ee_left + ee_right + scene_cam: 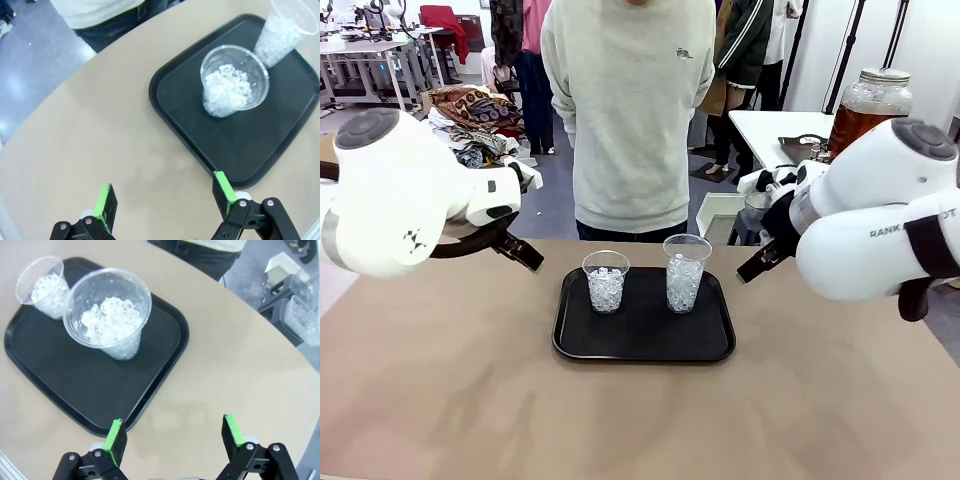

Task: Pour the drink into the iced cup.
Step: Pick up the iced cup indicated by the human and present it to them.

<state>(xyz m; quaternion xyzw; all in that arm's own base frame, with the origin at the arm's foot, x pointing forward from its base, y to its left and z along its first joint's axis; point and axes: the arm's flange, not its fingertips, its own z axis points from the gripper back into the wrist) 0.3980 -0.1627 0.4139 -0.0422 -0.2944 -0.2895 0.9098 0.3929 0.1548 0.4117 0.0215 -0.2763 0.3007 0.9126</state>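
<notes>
Tan, matte tabletop [470, 400] fills the foreground, and a black tray [645, 335] with rounded corners lies at its middle. Behind it is a workshop with a blue-grey floor. Desks and a heap of patterned cloth [470, 110] lie far to the tray's left rear.

Left of the tray, the left gripper [165, 200] hangs over bare table just beside the tray's corner. Its green pads are spread wide, with nothing between them.

Two clear plastic cups of ice stand upright on the tray's far half, side by side and not touching. The left cup [606, 282] is shorter and partly filled with ice. The right cup [686, 273] is taller and filled with ice to well below the rim.

A person in a pale grey sweatshirt [628, 110] stands directly behind the tray. The small chest logo is too small to read.

Right of the tray, the right gripper [175, 435] hovers with its jaws wide apart and empty. Both pads are over the table. The right arm [880, 230] carries partial grey lettering, "RANK" and "OT".

Far to the tray's right rear, on a white side table [770, 125], stands a round glass jar [870, 100] with a lid. It holds the amber-brown drink [855, 125], well apart from both cups.
</notes>
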